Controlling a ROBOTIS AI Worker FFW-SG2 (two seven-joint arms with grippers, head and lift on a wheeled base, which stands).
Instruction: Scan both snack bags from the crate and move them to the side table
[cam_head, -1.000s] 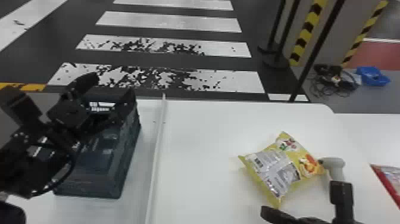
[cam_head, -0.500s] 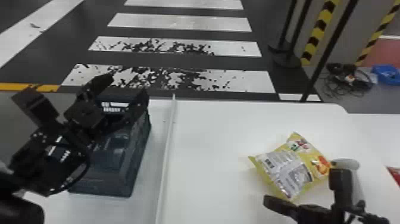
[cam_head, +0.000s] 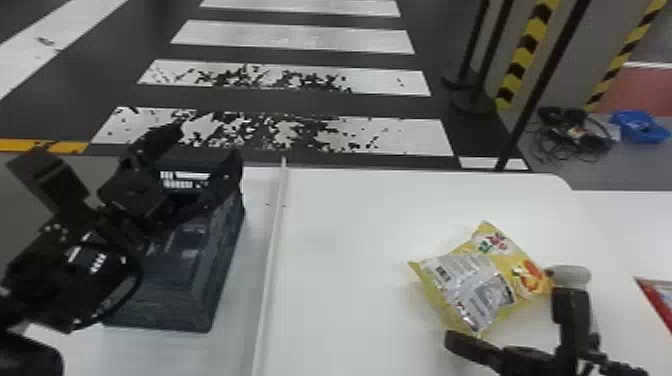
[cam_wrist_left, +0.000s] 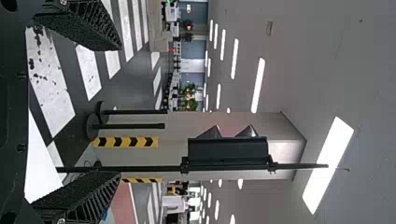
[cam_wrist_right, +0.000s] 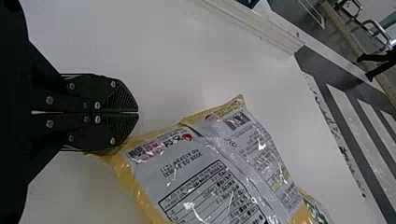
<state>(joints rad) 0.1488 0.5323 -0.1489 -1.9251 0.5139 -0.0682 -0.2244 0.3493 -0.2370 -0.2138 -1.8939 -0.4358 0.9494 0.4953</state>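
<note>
Key relation: the yellow bag (cam_head: 465, 285) vs. the R gripper (cam_wrist_right: 137, 112). Bag lay flat on the table (cam_head: 350, 280), just beyond the fingertips & a bit to the robot's R, w/ its near corner right by them. Its long axis prob. ran aslant, from near L toward far R, going by the back seam; puffed shape made that a rough call. R arm was the nearer by far. R gripper was clenched, pads together w/ nothing between, so a pick would've needed it opened, then brought round over an edge; pushing in as it was could've just slid the bag. Whether the fingers touched the corner, couldn't tell.

L gripper (cam_wrist_left: 120, 111) was released, fingers wide apart, up by the crate (cam_head: 165, 300) on the robot's L, well away from the bag.

Count: 2 grippers; 1 crate; 1 yellow bag; 1 red packet (cam_head: 657, 300), partly in view at far R, maybe the 2nd snack; 1 pale rounded thing (cam_head: 570, 275), poss. the scanner, just R of the bag. Side table was prob. the white surface (cam_head: 635, 220) out R, so the bag had that way to go.
</note>
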